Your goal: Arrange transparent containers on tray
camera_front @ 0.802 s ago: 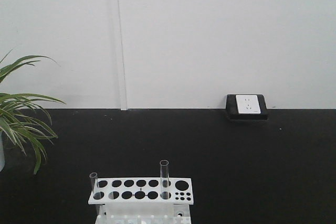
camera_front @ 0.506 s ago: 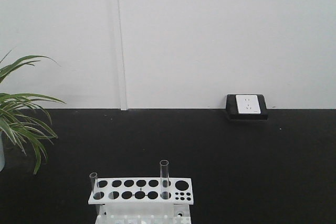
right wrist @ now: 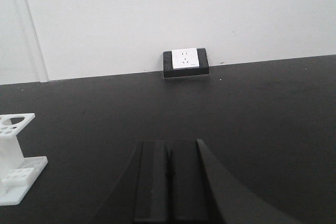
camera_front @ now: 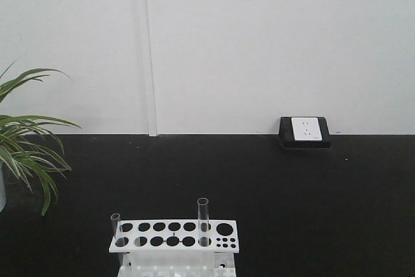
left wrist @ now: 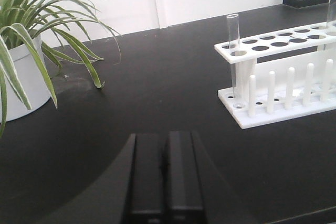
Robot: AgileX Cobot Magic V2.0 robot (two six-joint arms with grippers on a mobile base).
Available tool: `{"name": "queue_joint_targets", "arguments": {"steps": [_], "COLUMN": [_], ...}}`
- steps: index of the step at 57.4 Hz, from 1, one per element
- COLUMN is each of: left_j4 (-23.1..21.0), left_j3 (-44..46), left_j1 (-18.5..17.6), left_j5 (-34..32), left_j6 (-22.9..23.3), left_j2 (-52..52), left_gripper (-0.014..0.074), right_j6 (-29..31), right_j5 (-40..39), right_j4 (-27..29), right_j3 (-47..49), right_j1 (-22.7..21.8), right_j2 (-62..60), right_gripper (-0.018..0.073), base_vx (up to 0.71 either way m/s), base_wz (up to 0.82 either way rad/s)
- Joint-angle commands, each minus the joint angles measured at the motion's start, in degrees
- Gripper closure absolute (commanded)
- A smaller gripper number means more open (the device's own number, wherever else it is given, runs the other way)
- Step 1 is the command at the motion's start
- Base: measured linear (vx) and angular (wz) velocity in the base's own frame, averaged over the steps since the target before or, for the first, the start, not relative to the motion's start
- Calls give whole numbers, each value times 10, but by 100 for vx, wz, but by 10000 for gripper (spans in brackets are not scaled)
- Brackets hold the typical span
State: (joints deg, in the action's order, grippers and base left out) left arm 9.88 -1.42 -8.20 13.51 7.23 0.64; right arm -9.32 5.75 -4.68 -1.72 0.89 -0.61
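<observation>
Black tabletop (camera_front: 311,186), white wall behind. Two test tubes (camera_front: 203,220) stand upright in the white rack (camera_front: 194,249). We judge: open first, grasp above the plate, lift straight. Left gripper (left wrist: 164,137) and right gripper (right wrist: 169,145) are pressed shut, empty. The end tube (left wrist: 233,40) lies ahead-right of our left jaws, well apart.

**Both grippers closed, aimed at the far side**

The left gripper (left wrist: 164,142) is closed: its two black fingers (left wrist: 147,177) press flat together, with only a thin seam between them. Tips point toward the far side, held roughly level. The right gripper (right wrist: 168,148) has the same pose, fingers touching along their whole length, tips aimed far. Each wrist view shows the fingers and the flared black mount under them.
</observation>
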Motion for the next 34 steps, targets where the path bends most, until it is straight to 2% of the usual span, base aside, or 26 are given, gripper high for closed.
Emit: {"name": "queue_joint_targets", "arguments": {"steps": [1,9,13,21,26,31,34], "left_j4": [1,1,0,0,0,1,5], "left_j3": [-18,-17,-17,-4,42,136,203], "left_j1": [-3,-3,-3,-3,-3,-3,-3], "left_j5": [-54,-111,-181,-313,-306,-267,-240], "left_j6": [5,5,14,72,97,95,78], "left_j2": [13,13,13,13,7,-27,-67], "left_gripper": [603,603,603,603,603,603,603], "right_j6": [6,6,6,6,6,12,23], "right_j5": [-54,-78,-121,-195,-178,-167,-167], "right_j4": [-3,-3,-2,-2,-1,-3,-6], "right_j3": [-5,-5,-5,13,74,158,214], "right_j1": [-3,-3,-3,-3,-3,-3,-3], "right_j2": [-5,-5,-5,-4,-1,31,71], "right_gripper": [571,571,571,571,571,571,571], "base_vx": [0,0,0,0,0,0,0], "base_wz": [0,0,0,0,0,0,0]}}
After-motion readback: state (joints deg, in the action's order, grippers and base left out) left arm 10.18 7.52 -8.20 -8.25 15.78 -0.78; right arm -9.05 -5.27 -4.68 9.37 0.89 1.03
